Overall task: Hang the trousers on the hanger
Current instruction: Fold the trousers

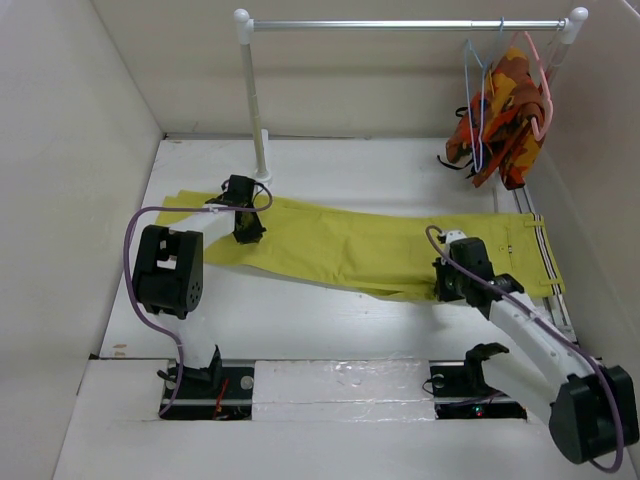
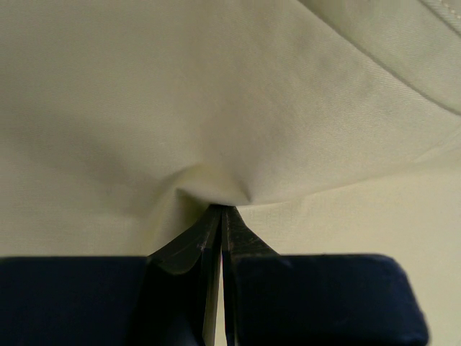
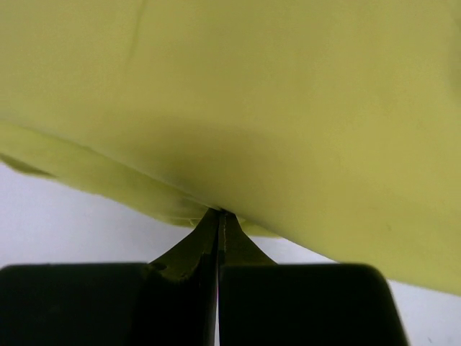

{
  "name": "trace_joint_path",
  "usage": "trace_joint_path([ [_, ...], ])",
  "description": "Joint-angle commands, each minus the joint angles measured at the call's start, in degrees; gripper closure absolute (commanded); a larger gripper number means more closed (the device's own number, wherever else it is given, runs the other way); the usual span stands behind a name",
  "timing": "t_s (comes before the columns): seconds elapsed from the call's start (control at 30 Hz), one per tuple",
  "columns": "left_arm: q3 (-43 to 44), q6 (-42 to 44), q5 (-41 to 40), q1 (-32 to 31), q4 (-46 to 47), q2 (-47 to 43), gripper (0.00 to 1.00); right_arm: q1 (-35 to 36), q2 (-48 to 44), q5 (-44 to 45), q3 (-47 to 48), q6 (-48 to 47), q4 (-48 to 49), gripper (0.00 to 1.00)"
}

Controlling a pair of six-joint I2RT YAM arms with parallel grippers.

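The mustard yellow-green trousers (image 1: 350, 245) lie flat across the table, legs to the left, striped waistband (image 1: 538, 250) at the right. My left gripper (image 1: 247, 232) is shut on the trousers' leg cloth; in the left wrist view the closed gripper (image 2: 220, 209) pinches a pucker of pale cloth (image 2: 216, 108). My right gripper (image 1: 447, 285) is shut on the near edge of the trousers by the seat; in the right wrist view the gripper (image 3: 218, 212) grips the fold of yellow cloth (image 3: 288, 108). The pale-blue wire hanger (image 1: 475, 100) hangs on the rail at the back right.
A rail (image 1: 400, 24) on a white post (image 1: 256, 110) spans the back. An orange, red and brown patterned garment (image 1: 505, 115) hangs on a pink hanger (image 1: 540, 75) beside the blue one. White walls close in on both sides.
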Motion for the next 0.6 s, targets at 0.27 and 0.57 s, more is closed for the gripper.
trace_joint_path([
  [0.27,-0.52,0.28,-10.04,0.63,-5.33,-3.38,1.00,7.29,-15.77,-8.67,2.60,5.76,-23.71,1.00],
  [0.57,-3.59,-0.42,-13.74,0.63,-8.41,-7.25,1.00,19.78,-17.53,-9.72,4.97,12.63,-31.10,0.57],
])
